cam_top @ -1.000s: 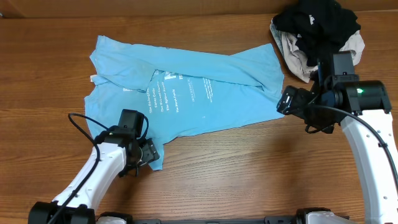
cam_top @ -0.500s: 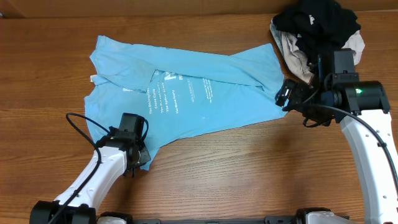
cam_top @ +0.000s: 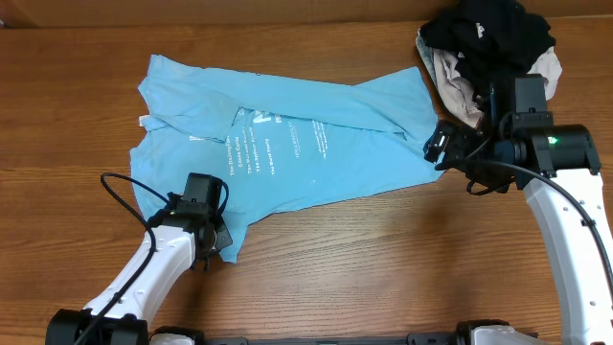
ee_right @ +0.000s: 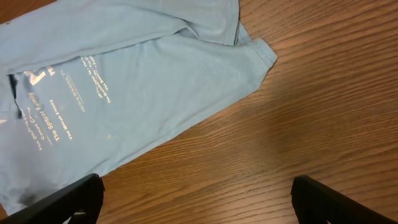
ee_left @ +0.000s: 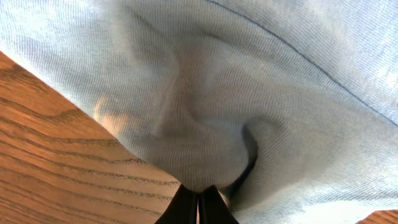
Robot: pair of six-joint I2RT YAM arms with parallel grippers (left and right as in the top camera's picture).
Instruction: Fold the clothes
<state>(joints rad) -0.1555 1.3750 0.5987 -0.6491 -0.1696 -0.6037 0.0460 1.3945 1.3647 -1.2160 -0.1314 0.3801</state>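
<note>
Two claws are mine. My left claw point(cam_top: 218, 240) is pinched tight on the near corner of the light sky-blue cotton T-shirt point(cam_top: 297, 144). The shirt lies spread out and wrinkly on the brown wooden table point(cam_top: 383, 259), white words facing up. My right claw point(cam_top: 438, 146) hangs wide open at the shirt's other end. I think it should grab there next, so we can fold.

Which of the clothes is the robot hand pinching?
The light blue T-shirt with white writing: the left gripper is shut on its near corner. The black garment and the beige garment lie heaped far right.

Robotics lab rig: wood-grain bench point(cam_top: 383, 249); cabled white left arm point(cam_top: 144, 278) and right arm point(cam_top: 560, 230) rising from near edge.
</note>
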